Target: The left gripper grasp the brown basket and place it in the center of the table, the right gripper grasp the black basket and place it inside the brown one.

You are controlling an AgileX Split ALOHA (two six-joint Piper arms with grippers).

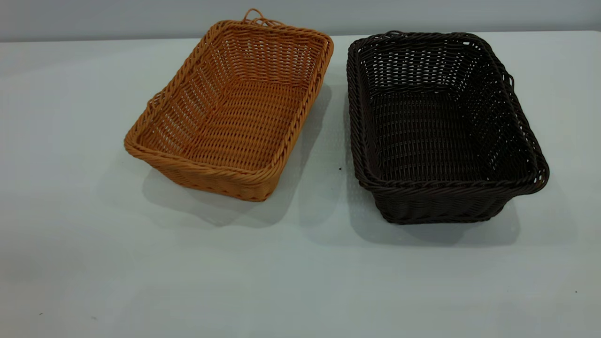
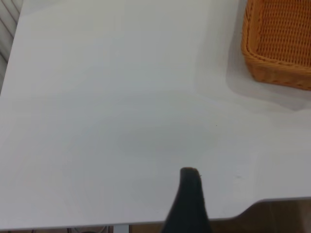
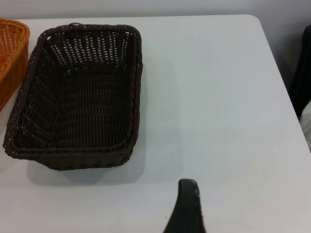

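Note:
The brown basket (image 1: 235,108) is orange-tan wicker and stands empty on the white table (image 1: 94,263), left of centre and turned at an angle. The black basket (image 1: 436,126) is dark wicker and stands empty just to its right, with a gap between them. Neither gripper shows in the exterior view. A black part of my left gripper (image 2: 189,194) hangs over bare table near the front edge, well clear of the brown basket (image 2: 282,43). A black part of my right gripper (image 3: 187,204) hangs over bare table, in front and to the right of the black basket (image 3: 77,97).
The table's front edge and a rounded corner (image 2: 252,206) lie close to my left gripper. The table's right edge (image 3: 284,97) runs past my right gripper, with a dark object (image 3: 303,68) beyond it. A grey wall (image 1: 94,19) stands behind the table.

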